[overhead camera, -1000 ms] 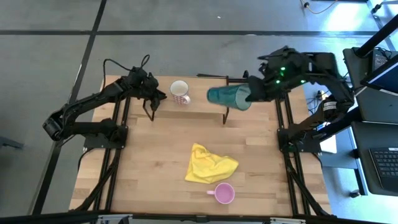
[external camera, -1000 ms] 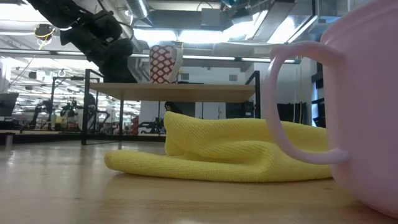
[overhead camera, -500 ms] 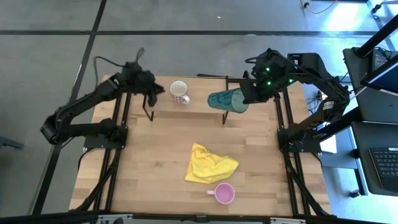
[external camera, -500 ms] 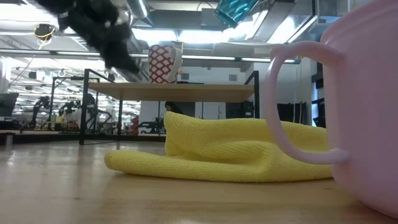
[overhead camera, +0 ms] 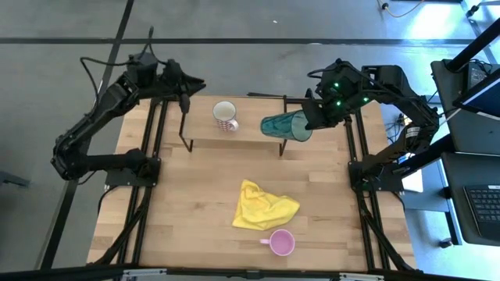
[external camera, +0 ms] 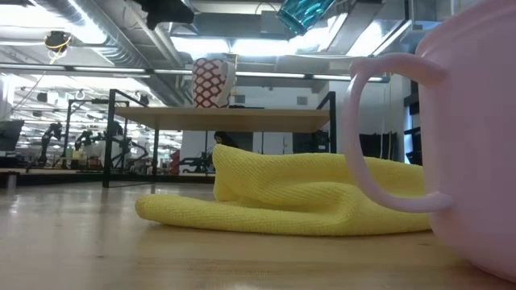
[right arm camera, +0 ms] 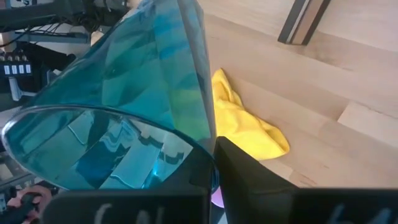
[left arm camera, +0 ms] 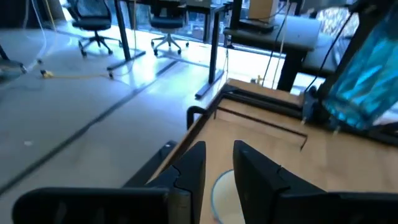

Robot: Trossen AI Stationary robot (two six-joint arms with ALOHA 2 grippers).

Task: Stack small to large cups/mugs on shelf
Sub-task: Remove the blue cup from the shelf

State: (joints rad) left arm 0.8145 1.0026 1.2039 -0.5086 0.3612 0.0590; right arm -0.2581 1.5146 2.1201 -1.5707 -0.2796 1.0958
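Above the shelf's (overhead camera: 234, 134) right end, the right pincer (overhead camera: 311, 119) is clamped on the tilted teal tumbler (overhead camera: 283, 126); the tumbler needs righting and setting down. The white patterned mug (overhead camera: 226, 115) stands on the shelf, the pink mug (overhead camera: 281, 243) on the worktop (overhead camera: 187, 203) well off it. Since a second ago the left pincer (overhead camera: 194, 82), partly open and empty, has risen well up.

Left hand (overhead camera: 193, 83) raised beyond table's far-left edge, fingers (left arm camera: 189, 168) slightly apart, holding nothing. Right hand (overhead camera: 310, 119) aloft at far-right, clamped on tilted teal tumbler (overhead camera: 283, 125), wrist angled inward.
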